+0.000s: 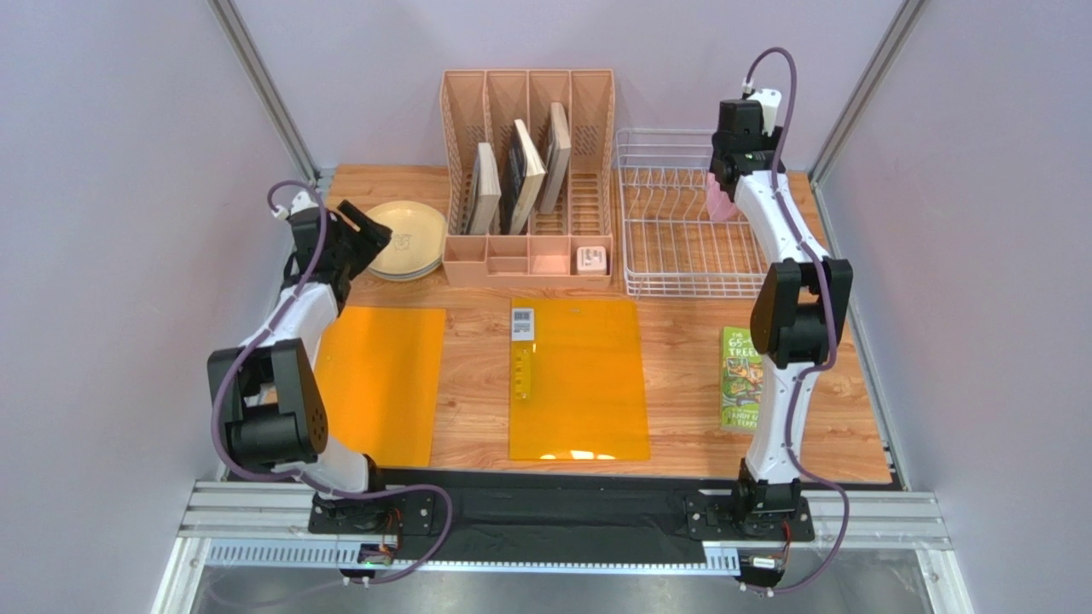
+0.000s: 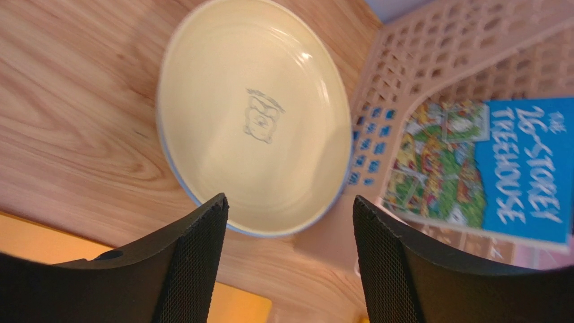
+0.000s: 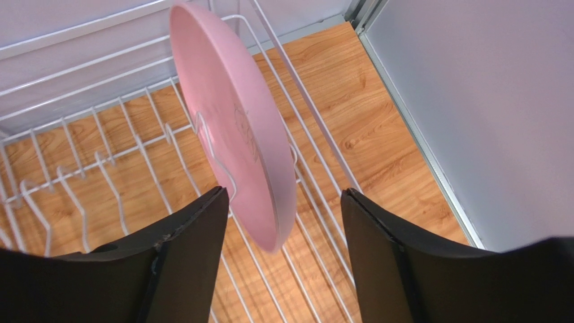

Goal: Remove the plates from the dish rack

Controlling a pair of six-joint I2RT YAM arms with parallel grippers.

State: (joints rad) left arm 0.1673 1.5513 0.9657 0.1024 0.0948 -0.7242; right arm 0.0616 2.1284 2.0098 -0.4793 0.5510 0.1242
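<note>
Right gripper [image 3: 283,202]: jaws spread, straddling the near rim of the pink plate [image 3: 229,121], no contact visible. The plate stands on edge, tilted, at the right end of the dish rack [image 3: 81,134]. It looks rigid, light and smooth, so likely slippery. Pinch across the rim and lift clear of the wires.

Left gripper [image 2: 288,208]: spread and empty, over the yellow plate [image 2: 256,114], which lies flat on the table [image 2: 67,101] beside the organizer [image 2: 431,54].

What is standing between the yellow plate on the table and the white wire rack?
The pink-beige organizer, with books standing in it, sits between the yellow plate and the wire rack; the top view shows it.
</note>
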